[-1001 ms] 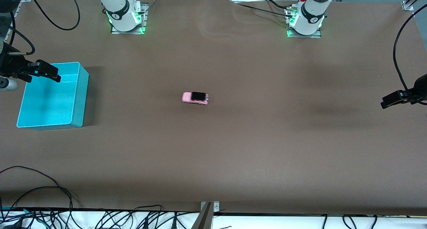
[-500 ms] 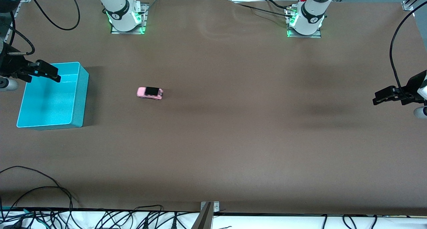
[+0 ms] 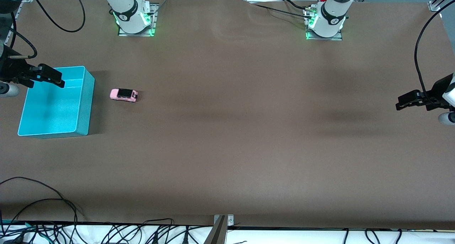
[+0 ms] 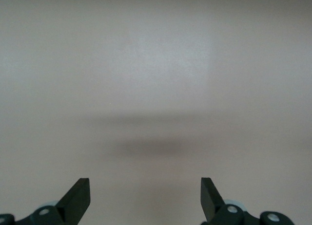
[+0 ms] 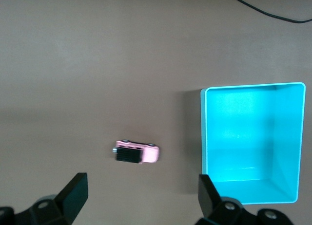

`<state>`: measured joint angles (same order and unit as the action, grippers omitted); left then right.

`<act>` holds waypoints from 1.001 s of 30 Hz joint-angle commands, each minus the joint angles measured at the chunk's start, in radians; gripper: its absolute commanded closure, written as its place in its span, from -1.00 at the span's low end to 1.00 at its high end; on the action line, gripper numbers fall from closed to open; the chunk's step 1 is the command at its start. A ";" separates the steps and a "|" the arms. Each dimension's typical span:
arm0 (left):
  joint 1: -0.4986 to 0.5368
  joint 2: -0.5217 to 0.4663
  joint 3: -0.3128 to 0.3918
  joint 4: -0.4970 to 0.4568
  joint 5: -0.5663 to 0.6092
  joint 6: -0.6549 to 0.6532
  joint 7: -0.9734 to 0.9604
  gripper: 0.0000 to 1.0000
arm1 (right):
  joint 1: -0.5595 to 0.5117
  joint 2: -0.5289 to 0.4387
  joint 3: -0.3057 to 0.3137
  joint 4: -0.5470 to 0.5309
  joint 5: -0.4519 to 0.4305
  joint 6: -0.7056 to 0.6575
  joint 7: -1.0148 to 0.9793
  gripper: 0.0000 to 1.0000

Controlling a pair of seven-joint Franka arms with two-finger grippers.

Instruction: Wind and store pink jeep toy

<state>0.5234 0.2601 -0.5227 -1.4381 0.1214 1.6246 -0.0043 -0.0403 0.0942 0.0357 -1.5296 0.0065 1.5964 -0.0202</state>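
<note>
Because it is so tiny, the pink jeep toy [image 3: 123, 95] is probably feeling light and hard, and it is sitting on wheels, so pinching its two long sides looks best. It is showing a pink body and black roof, just beside the turquoise bin [image 3: 86, 105]. The right gripper [image 3: 53, 77] is hanging over the bin, fingers apart. The left gripper [image 3: 408, 102] is waiting over the table [image 3: 249, 148] at the left arm's end, fingers apart too.

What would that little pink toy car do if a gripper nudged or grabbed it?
The pink jeep toy stands on its wheels on the flat table, so a nudge would probably send it rolling. It looks rigid, small and likely light; a grip across its narrow body could slip.
</note>
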 commanded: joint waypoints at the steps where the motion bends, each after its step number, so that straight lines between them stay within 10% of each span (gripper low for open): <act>1: 0.014 -0.024 -0.005 -0.018 -0.025 -0.011 0.030 -1.00 | 0.000 0.004 0.000 0.016 -0.011 -0.003 -0.006 -1.00; 30: 0.015 -0.033 -0.003 -0.028 -0.022 -0.008 0.030 -1.00 | 0.000 0.004 0.000 0.016 -0.010 -0.003 -0.006 -1.00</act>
<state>0.5235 0.2577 -0.5228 -1.4414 0.1214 1.6235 -0.0029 -0.0403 0.0942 0.0357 -1.5296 0.0065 1.5973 -0.0202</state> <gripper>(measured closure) 0.000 0.000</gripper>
